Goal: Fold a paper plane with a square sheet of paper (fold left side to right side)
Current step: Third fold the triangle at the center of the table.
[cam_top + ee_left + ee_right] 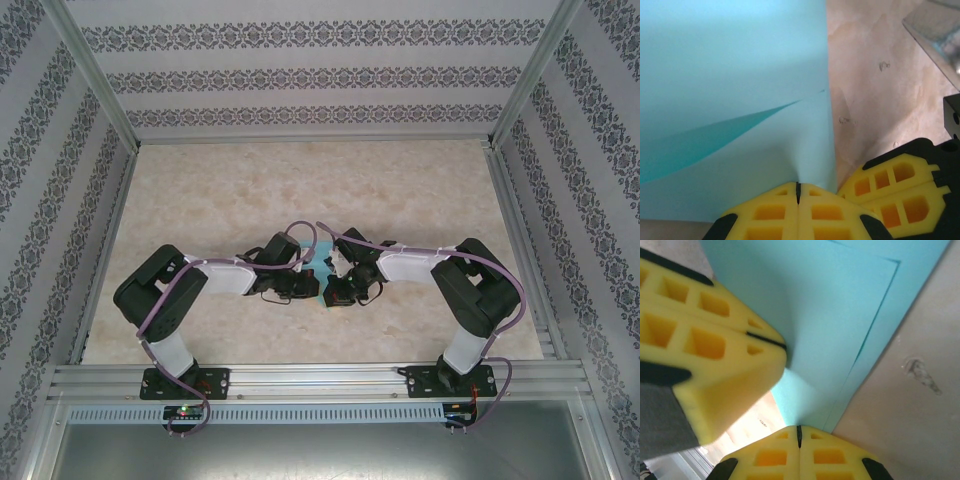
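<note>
While the square sheet of paper (322, 264) lies centred on the table (200, 200), the left gripper (798, 189) and right gripper (799, 431), both nearly closed, apparently pinch its near edge. Adjacent holds likely steady the left-to-right fold.

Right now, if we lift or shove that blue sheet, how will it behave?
Likely floppy: the square sheet of paper bows, one layer lifting with shadow beneath. Probably very light and thin, so a push may slide or buckle it on the smooth table. Its layered edge looks crisp, so creases probably hold.
</note>
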You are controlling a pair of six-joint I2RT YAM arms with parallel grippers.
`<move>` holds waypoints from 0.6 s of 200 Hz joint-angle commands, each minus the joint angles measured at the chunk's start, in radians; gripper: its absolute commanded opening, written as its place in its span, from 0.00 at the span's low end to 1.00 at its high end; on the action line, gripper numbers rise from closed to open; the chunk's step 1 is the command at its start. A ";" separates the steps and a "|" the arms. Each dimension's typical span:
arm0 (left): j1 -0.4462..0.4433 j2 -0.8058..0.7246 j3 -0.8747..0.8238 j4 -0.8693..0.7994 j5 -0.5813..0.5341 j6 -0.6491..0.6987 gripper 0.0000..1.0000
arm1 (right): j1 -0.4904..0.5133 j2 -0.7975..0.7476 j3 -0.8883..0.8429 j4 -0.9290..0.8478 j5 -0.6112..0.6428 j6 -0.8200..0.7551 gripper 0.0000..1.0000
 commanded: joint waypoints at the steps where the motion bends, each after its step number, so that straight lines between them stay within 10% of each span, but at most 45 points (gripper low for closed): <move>1: 0.064 -0.013 -0.018 -0.070 -0.171 0.052 0.05 | -0.003 0.076 -0.059 -0.133 0.154 -0.020 0.00; 120: 0.241 -0.014 -0.010 -0.027 -0.166 0.143 0.06 | -0.005 0.062 -0.076 -0.133 0.144 -0.023 0.00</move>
